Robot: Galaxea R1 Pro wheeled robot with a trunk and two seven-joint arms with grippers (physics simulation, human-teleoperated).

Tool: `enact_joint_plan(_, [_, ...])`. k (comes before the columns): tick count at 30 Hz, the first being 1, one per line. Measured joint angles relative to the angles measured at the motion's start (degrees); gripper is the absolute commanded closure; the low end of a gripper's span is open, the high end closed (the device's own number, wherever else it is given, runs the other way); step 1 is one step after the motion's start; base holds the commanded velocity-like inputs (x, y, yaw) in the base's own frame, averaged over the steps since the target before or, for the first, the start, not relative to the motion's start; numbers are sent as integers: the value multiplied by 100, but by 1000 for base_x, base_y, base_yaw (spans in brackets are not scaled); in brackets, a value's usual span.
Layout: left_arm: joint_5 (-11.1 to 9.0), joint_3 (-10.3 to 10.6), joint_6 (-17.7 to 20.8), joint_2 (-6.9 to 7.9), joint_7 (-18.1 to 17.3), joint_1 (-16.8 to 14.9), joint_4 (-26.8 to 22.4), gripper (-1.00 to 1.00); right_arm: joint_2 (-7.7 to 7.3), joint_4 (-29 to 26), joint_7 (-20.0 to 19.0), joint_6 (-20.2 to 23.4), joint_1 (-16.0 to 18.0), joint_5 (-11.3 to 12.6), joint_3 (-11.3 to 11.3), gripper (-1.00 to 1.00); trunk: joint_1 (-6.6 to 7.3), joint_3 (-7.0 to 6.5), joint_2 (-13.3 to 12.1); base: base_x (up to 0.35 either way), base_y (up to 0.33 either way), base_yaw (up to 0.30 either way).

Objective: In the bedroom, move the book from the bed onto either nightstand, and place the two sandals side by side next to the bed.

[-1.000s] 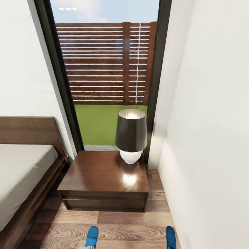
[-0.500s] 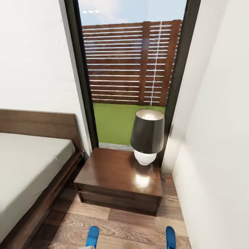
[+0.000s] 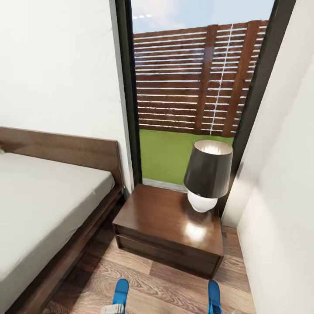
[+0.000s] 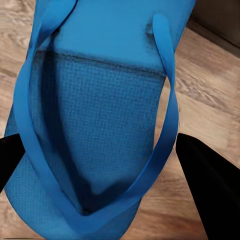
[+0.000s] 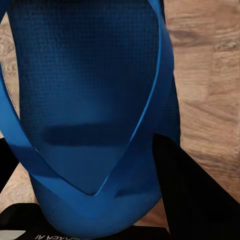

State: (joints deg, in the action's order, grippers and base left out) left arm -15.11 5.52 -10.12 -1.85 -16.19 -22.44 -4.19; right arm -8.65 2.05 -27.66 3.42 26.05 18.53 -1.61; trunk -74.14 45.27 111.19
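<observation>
Head view: both sandals carried toward the bed (image 3: 48, 205), beside the nightstand (image 3: 170, 226).
Left gripper (image 4: 100, 150) jaws clamp the left sandal (image 4: 95, 110); right gripper (image 5: 85, 165) jaws clamp the right sandal (image 5: 90, 90); next, set both down together.

Wood-plank floor (image 3: 152, 283) across the lower frame carries the nightstand (image 3: 168, 226) at lower centre and the bed (image 3: 43, 205) at left, the two just apart. On the nightstand's glossy top, at its far right corner, stands a lamp (image 3: 207, 174) with dark shade and white base. The bed's pale mattress lies bare.
</observation>
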Motion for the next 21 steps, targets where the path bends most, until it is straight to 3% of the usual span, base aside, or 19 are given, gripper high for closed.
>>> enact_joint_plan(18, [-79,-32,-20,27,16,0,12,100,-32,11,0,-6,0,1,31,100,0,0,0,0,0,294])
enact_joint_plan(21, [-197,-40,-22,8,17,0,12,100,-36,14,0,-4,0,15,18,100,0,0,0,0,0,294])
